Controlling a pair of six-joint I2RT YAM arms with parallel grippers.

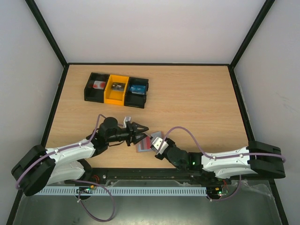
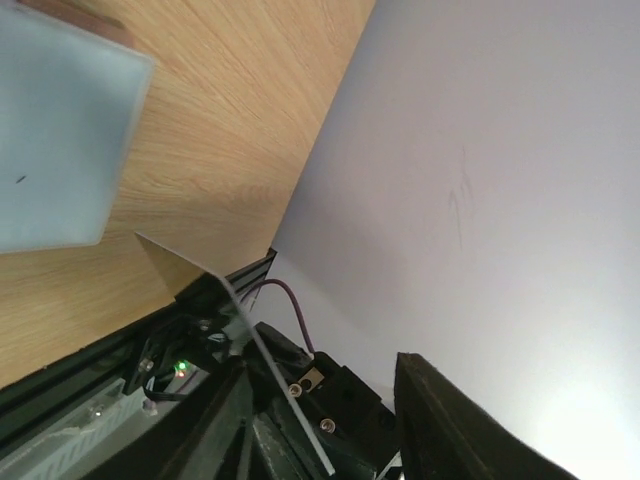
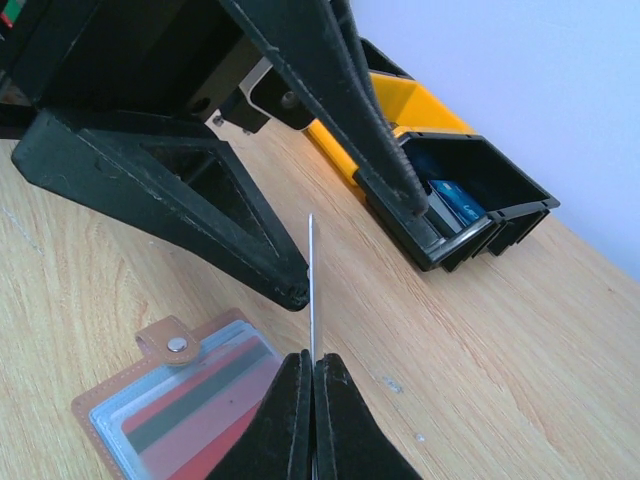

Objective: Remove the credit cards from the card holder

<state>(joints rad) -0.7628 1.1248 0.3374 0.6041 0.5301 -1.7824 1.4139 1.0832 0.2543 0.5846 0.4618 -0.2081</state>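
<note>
1. The right gripper (image 3: 312,368) is pressed together on 1 credit card (image 2: 185,268), held edge-up just above the open card holder (image 3: 165,345). The holder lies by the bench's (image 1: 197,103) near edge, about midway along.
2. The left gripper (image 1: 141,133) stands spread, 1 finger on each side of that card, so centre it before pinching.
3. The right should let go only once the left grips firmly.
4. A red card (image 3: 205,415) is still pocketed.

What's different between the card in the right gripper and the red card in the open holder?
The pinched card stands on edge, clamped in the shut right gripper; the red card lies flat, tucked in a pocket of the card holder. The pinched card shows only a thin pale edge; the red card shows its face with a dark stripe. Both are thin cards.
</note>
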